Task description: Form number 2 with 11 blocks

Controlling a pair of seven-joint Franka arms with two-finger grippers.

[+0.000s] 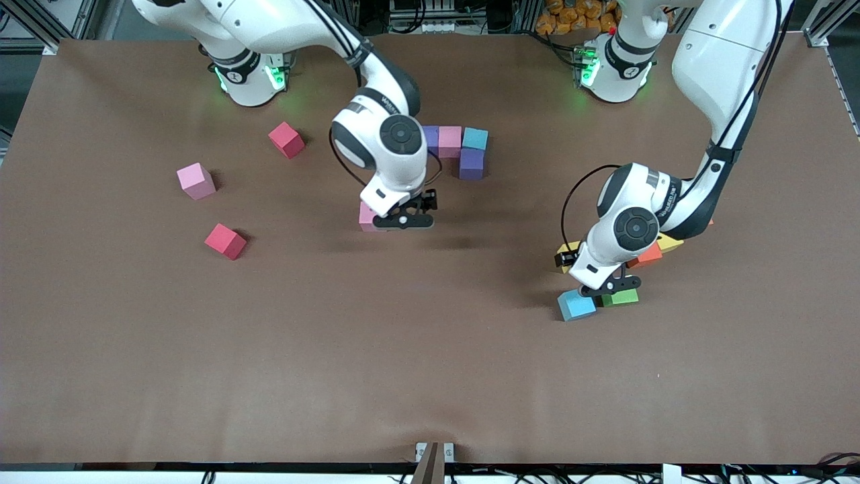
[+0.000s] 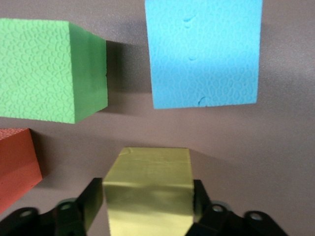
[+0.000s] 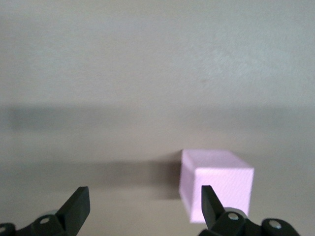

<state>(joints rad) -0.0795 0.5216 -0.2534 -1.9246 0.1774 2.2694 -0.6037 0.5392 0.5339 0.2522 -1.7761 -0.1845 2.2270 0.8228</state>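
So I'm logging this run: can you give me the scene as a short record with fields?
left gripper: fingers on either side of the yellow block, beside the green block, light blue block and orange block
right gripper: open, low over the table beside a pink block
started digit: purple, pink, light blue row, purple block under it

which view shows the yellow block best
The left wrist view: the yellow block fills the foreground between the left pincer fingers. The front view shows only yellow slivers around the left arm's wrist. The right wrist view misses it entirely.
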